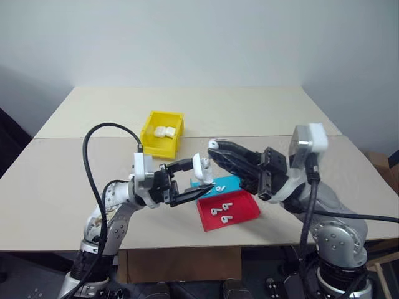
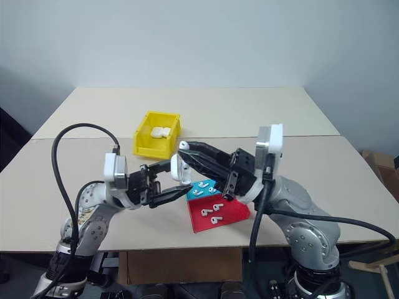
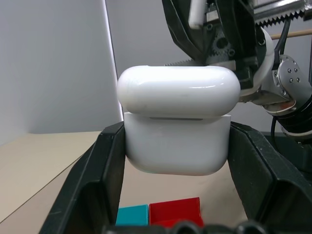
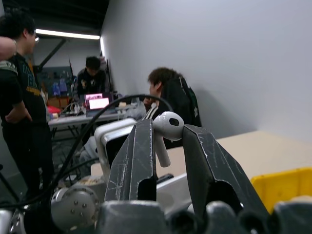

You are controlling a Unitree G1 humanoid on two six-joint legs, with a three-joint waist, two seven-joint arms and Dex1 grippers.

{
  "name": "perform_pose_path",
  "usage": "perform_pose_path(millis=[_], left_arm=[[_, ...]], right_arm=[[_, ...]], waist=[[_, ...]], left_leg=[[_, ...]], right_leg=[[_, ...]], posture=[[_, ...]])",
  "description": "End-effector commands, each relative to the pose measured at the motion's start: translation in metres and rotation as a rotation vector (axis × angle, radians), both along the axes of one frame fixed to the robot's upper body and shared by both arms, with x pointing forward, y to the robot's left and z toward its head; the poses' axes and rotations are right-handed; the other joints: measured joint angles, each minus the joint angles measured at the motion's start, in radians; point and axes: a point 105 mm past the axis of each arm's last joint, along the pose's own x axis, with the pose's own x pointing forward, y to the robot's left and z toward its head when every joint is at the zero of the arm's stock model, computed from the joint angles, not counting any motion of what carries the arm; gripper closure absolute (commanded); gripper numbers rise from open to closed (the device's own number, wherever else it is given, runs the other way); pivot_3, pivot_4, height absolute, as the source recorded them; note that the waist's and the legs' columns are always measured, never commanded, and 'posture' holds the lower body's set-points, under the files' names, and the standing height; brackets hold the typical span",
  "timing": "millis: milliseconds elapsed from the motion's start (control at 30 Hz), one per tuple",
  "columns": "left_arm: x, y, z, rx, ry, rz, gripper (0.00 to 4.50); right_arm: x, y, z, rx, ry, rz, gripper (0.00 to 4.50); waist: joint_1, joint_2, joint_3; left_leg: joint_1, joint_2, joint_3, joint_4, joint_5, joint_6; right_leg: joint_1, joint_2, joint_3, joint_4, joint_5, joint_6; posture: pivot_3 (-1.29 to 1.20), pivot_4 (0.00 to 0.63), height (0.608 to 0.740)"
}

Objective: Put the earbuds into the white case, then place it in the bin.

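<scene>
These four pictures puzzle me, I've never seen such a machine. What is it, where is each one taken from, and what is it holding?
It is a two-armed robot at a tan table. Two pictures come from cameras in its head, looking down over its arms; the other two come from cameras on its wrists, looking along each claw. The left claw is shut on a white case, whose lid is slightly ajar. The right claw pinches one tiny white earbud beside that case. On the table lie a yellow bin with white cases inside, a red tray with loose earbuds, and a blue tray. The right wrist picture also shows people in the room behind.
</scene>
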Motion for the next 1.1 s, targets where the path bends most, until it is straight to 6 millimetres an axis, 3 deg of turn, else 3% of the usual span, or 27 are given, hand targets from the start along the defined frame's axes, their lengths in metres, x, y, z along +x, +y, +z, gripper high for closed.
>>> perform_pose_path(millis=[33,1100], left_arm=[[-0.004,-0.002,0.012,-0.045,-0.030,-0.036,1.71],[0.000,0.002,0.007,-0.041,-0.020,-0.009,1.71]], right_arm=[[-0.006,-0.001,0.000,-0.009,-0.030,-0.005,3.87],[-0.003,0.000,-0.024,-0.088,0.033,-0.031,3.87]], waist=[[0.001,0.000,0.000],[0.000,0.000,0.000]], left_leg=[[0.000,0.000,0.000,0.000,0.000,0.000],[-0.001,0.000,0.000,0.000,0.000,0.000]], right_leg=[[0.000,0.000,0.000,0.000,0.000,0.000],[0.000,0.000,0.000,-0.001,-0.002,0.003]], posture=[[0.00,0.150,0.740],[0.00,0.150,0.740]])
